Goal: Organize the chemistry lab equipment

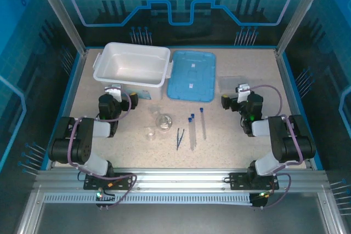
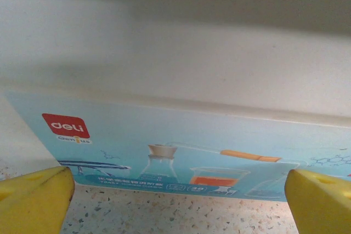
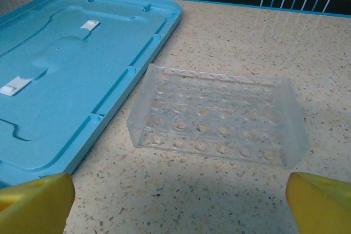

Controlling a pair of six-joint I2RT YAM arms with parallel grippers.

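**Overhead view, left to right.** The left gripper (image 1: 113, 92), jaws spread and empty, faces the labelled wall of the white tub (image 1: 137, 46) at upper left. At centre, the beaker (image 1: 151, 132), flask (image 1: 164, 120), tweezers (image 1: 179, 138) and three blue-capped tubes (image 1: 191, 131) lie loose on the table (image 1: 247, 146). The blue lid (image 1: 190, 74) lies flat, with the empty clear rack (image 3: 216, 114) just beside it. The right gripper (image 3: 178, 198), jaws spread and empty, faces the rack. By this layout, nothing is sorted yet, and every item is left to place.

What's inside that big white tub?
Seen from above, the white tub shows only its bare floor, with nothing lying on it. Its near wall may hide a thin strip of that floor.
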